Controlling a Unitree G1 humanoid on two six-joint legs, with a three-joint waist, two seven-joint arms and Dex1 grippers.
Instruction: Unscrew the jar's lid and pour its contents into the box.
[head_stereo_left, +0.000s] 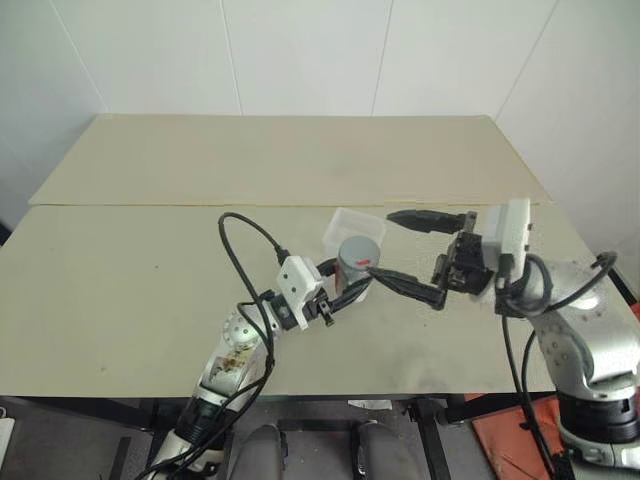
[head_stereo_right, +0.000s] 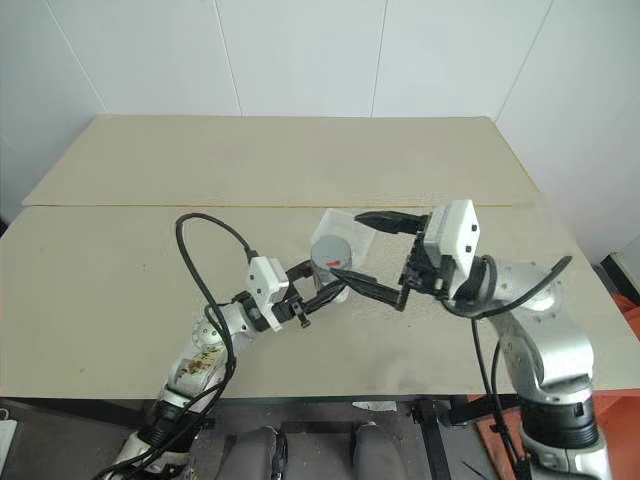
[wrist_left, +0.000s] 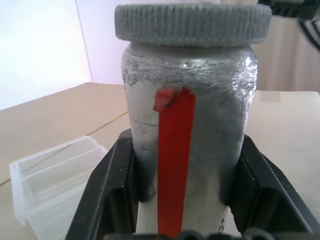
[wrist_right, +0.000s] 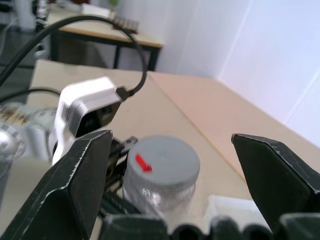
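Mid-frame, the left gripper (head_stereo_left: 345, 290) is clamping the jar (head_stereo_left: 353, 270), lid (head_stereo_left: 357, 251) on, just before the box (head_stereo_left: 354, 229). The right gripper (head_stereo_left: 412, 255) is gaping wide beside the lid. The table (head_stereo_left: 150, 250) is lying bare toward its edges.

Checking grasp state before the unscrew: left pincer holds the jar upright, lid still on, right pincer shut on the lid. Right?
Not quite. The right pincer is open, its fingers apart on either side of the lid, as the right wrist view shows. The left pincer does hold the jar upright, lid on.
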